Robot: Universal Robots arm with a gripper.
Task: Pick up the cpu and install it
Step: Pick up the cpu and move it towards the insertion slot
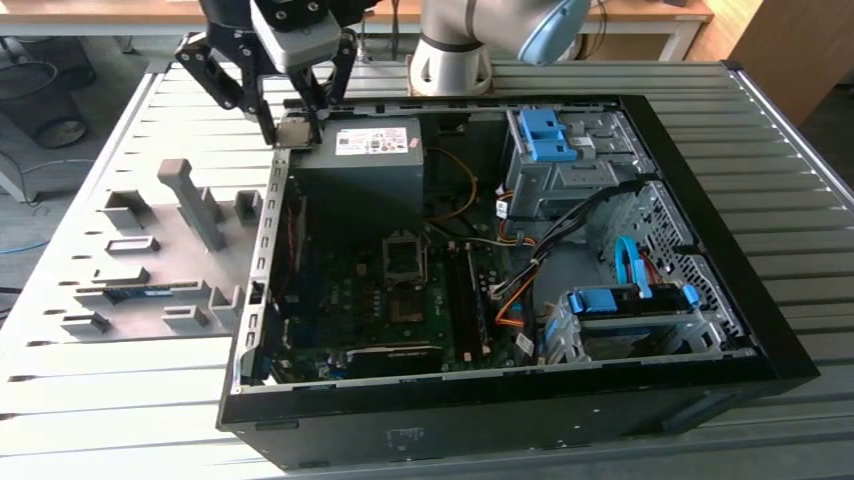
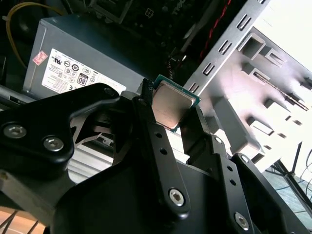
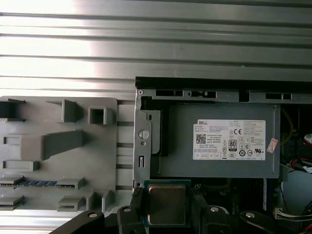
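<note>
The cpu (image 2: 169,105) is a small square chip with a dull silver face and a green edge, and my gripper (image 2: 168,114) is shut on it between two black fingers (image 2: 146,122). In the first wrist view the cpu (image 3: 166,204) hangs just over the case's rear corner, beside the grey power supply (image 3: 219,141). In the exterior view my gripper (image 1: 302,128) hovers above that same corner of the open computer case (image 1: 534,260), with the cpu (image 1: 299,129) as a small pale square at its tips. The black socket frame (image 1: 404,253) sits on the motherboard, well apart from the gripper.
A grey fixture tray (image 1: 147,255) with raised blocks lies on the exterior view's left of the case, holding a blue-green memory stick (image 1: 140,293). Blue drive brackets (image 1: 547,135) and loose cables (image 1: 534,270) fill the case's other side. The slatted metal table (image 1: 120,400) surrounds everything.
</note>
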